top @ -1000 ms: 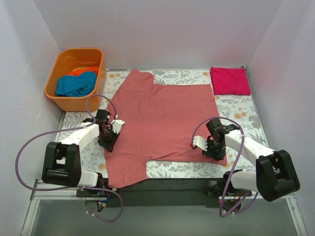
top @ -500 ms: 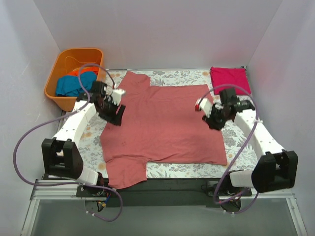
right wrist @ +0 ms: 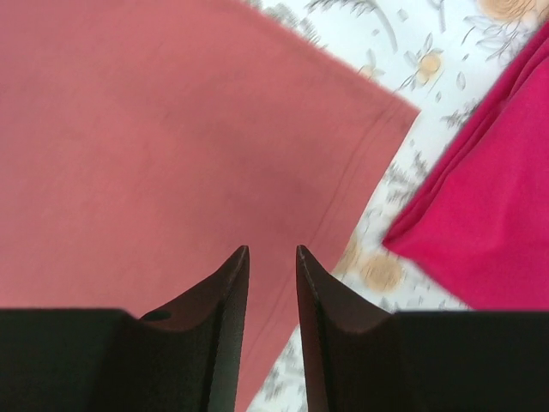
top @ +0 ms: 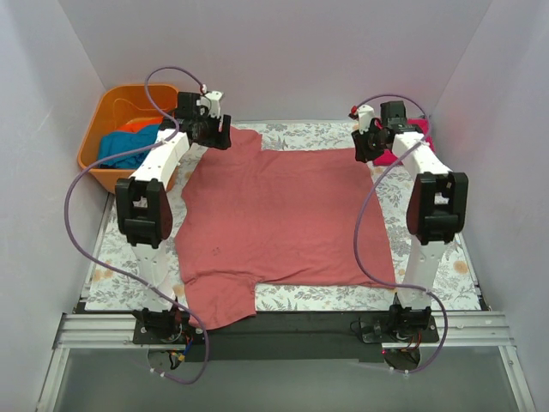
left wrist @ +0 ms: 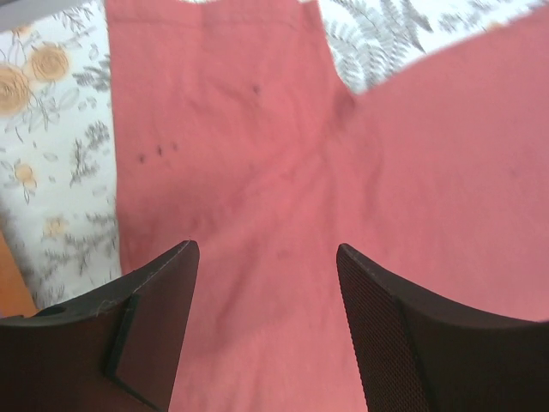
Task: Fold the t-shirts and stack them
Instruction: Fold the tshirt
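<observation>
A large brick-red t-shirt point(top: 274, 215) lies spread flat on the floral table cover point(top: 429, 215). My left gripper point(top: 218, 137) hovers over its far left sleeve. In the left wrist view the left gripper point(left wrist: 268, 253) is open, with only red cloth point(left wrist: 257, 154) below the gap. My right gripper point(top: 367, 149) is above the shirt's far right corner point(right wrist: 154, 129). There the right gripper point(right wrist: 273, 251) stands open by a narrow gap and holds nothing. A folded magenta t-shirt point(right wrist: 489, 215) lies just right of it, partly behind the arm point(top: 388, 158).
An orange tub point(top: 93, 154) at the back left holds a teal t-shirt point(top: 120, 148) and an orange t-shirt point(top: 137, 126). White walls close in the back and both sides. Both arms stretch along the shirt's left and right edges.
Both arms have swung from the shirt's near half to its far edge. The left gripper has opened wide. The shirt has flattened and lies still.
</observation>
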